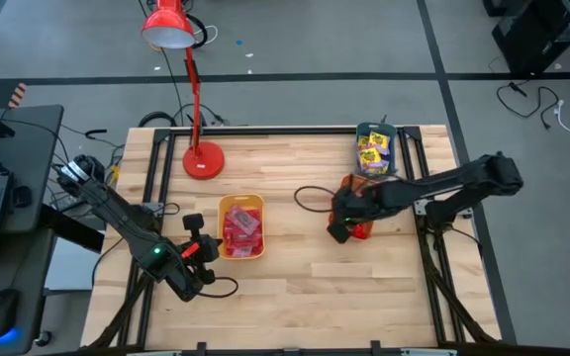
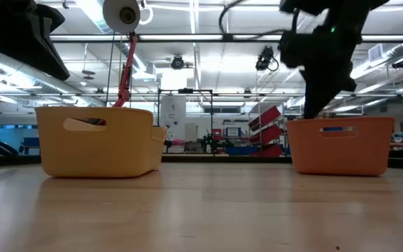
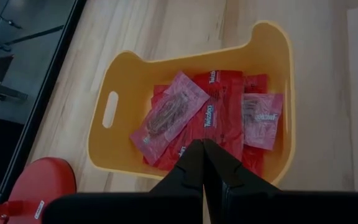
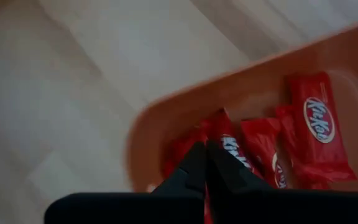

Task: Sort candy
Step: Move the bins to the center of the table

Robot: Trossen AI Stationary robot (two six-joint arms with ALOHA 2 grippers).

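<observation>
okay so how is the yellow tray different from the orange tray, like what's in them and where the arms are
The yellow tray holds red Twizzlers packets and pinkish see-through packets; the orange tray holds red KitKat bars. In the high view the yellow tray sits left of centre, uncovered, with the left gripper just beside it; the orange tray is largely hidden under the right gripper. Both are small handled plastic trays, and both grippers are shut and empty.
</observation>
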